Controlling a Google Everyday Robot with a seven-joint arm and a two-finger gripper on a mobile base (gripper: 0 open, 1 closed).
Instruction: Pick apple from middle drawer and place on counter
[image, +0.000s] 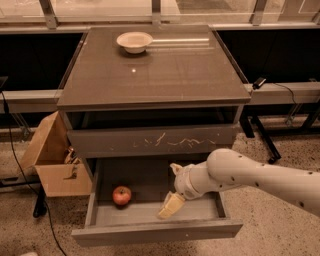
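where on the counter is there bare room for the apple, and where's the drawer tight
The counter is bare from the bowl at its back left forward to the front edge and across its right side. In the middle drawer, the floor strip between the apple and the gripper is free; right of the gripper the arm crowds it.

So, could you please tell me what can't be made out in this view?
Camera view:
- Drawer floor behind the gripper, which hangs over the middle drawer right of the apple: hidden by the arm.
- Arm's base: cut off by the right edge.
- Contents of the cardboard box: too small, shadowed.
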